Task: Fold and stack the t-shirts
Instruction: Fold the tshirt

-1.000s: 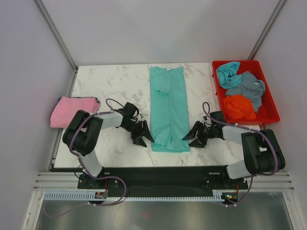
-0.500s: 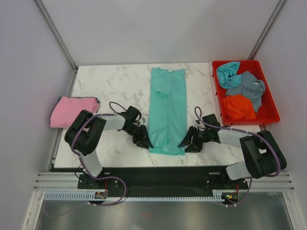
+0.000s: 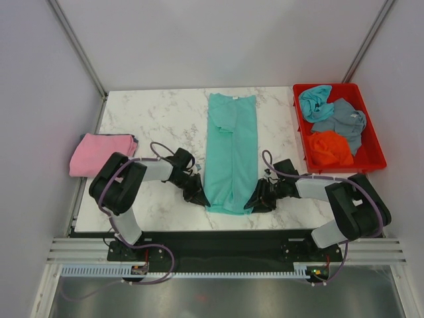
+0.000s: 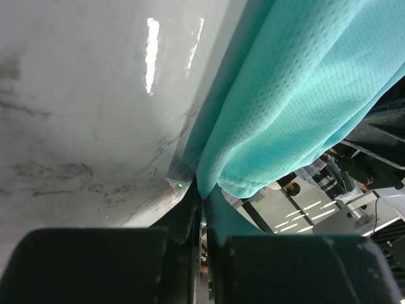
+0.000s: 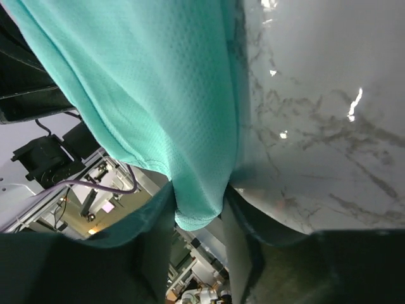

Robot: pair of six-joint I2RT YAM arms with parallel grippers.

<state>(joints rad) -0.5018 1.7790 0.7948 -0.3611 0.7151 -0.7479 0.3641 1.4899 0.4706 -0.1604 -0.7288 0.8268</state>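
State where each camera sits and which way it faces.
Top external: high behind the robot, looking down at the table; left arm and right arm show.
Left wrist: on the left arm, facing the teal-green t-shirt's hem; left end effector pinches it.
Right wrist: mirrored; right end effector straddles the hem.
Shared: that t-shirt.

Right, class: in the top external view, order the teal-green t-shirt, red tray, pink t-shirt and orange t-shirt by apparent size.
1. red tray and teal-green t-shirt: too alike to rank
2. pink t-shirt
3. orange t-shirt
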